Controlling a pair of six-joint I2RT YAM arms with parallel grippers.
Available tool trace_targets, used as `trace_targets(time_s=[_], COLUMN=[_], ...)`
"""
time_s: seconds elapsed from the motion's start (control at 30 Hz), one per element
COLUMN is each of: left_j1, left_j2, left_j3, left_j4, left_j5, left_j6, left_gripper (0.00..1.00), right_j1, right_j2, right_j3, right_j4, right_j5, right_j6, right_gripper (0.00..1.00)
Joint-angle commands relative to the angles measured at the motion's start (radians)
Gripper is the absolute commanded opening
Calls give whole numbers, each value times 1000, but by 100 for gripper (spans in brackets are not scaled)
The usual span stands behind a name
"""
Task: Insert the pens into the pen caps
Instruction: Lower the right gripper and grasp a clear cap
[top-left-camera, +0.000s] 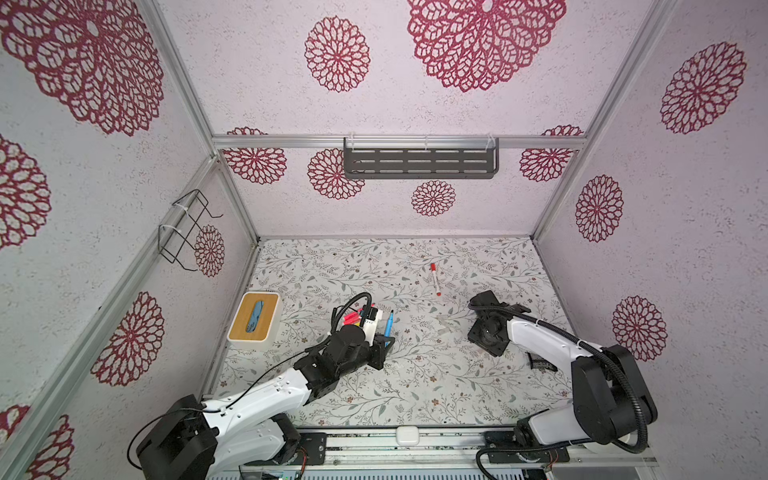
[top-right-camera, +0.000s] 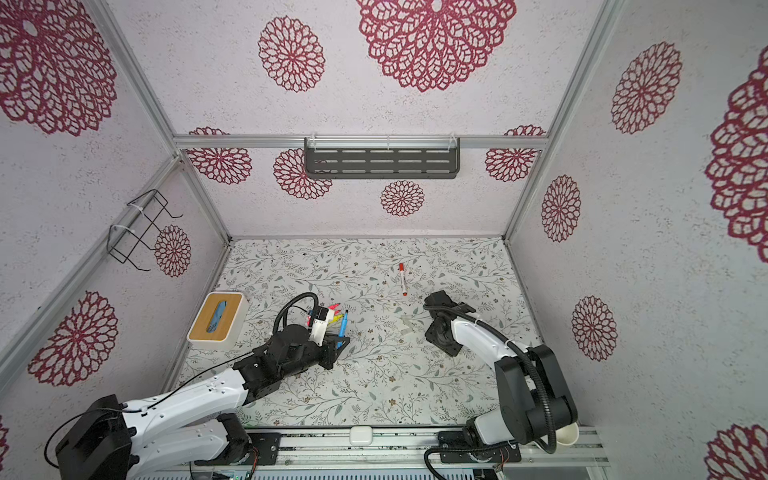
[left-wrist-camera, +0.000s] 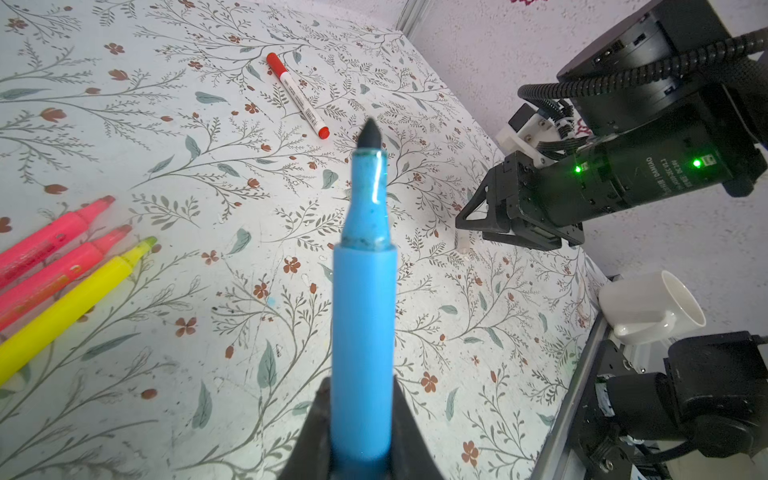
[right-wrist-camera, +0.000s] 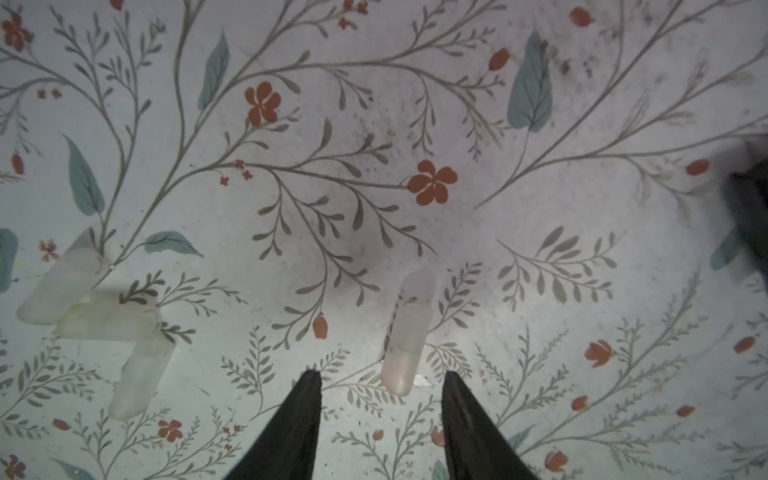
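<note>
My left gripper (left-wrist-camera: 361, 399) is clenched on the back end of the blue pen (left-wrist-camera: 363, 311). Its bare dark tip points toward 12 o'clock in both top views. At about 10 o'clock from it, two pink pens (left-wrist-camera: 45, 245) and a yellow pen (left-wrist-camera: 62, 316) lie side by side on the table (top-left-camera: 415, 386). The white pen with red ends (top-left-camera: 435, 279) lies at 1 o'clock, well apart. My right gripper (right-wrist-camera: 381, 374) is released, jaws apart, with one end of a clear cap (right-wrist-camera: 407, 332) between the tips. I cannot tell whether they touch it. Three other caps (right-wrist-camera: 62, 286) huddle at 9 o'clock from my right wrist.
</note>
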Motion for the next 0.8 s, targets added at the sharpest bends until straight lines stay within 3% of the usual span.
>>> trace_targets(time_s=[0.0, 0.77], left_j1=[-4, -3], left_j2=[10, 8], left_j3=[2, -23], left_j4=[23, 34], left_j5=[-11, -39], left_j6=[15, 23], left_gripper=[0, 0], right_j1=[-7, -10], right_j2=[15, 103], right_j3=[9, -25], right_j4=[-31, 36], right_j5=[20, 52], right_j6=[30, 17], right_gripper=[48, 34])
